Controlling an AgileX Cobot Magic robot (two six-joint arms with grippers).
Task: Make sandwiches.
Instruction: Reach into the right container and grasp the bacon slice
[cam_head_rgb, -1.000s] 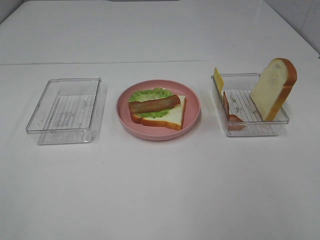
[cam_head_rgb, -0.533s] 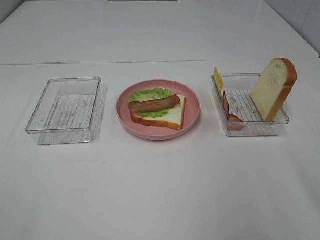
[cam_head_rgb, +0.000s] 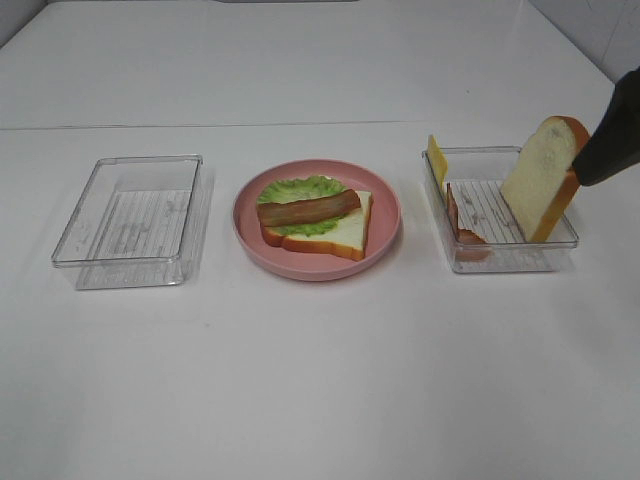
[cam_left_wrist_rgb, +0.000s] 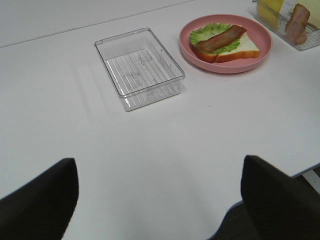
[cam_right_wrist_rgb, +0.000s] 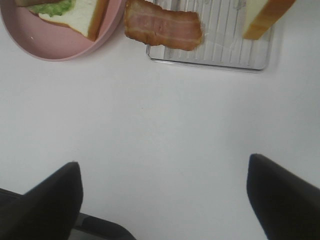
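Sandwich, half-built, is lying on the pink plate at frame centre, bacon over lettuce over bread; second bread slice is leaning upright in the right tray, loose bacon and cheese at its plate-side wall; left tray is sitting at frame left; left gripper and right gripper are standing with jaws spread wide, gripping nothing.

left tray, right tray: clear hard plastic, glossy, ribbed floors, bit scuffed. plate: pink, plastic-looking, smooth, soft sheen. table: white, matt, smooth. bread: toy, matt, kinda spongy face, smoother crust. bacon: rubbery, slight shine. lettuce: matt, crinkly.
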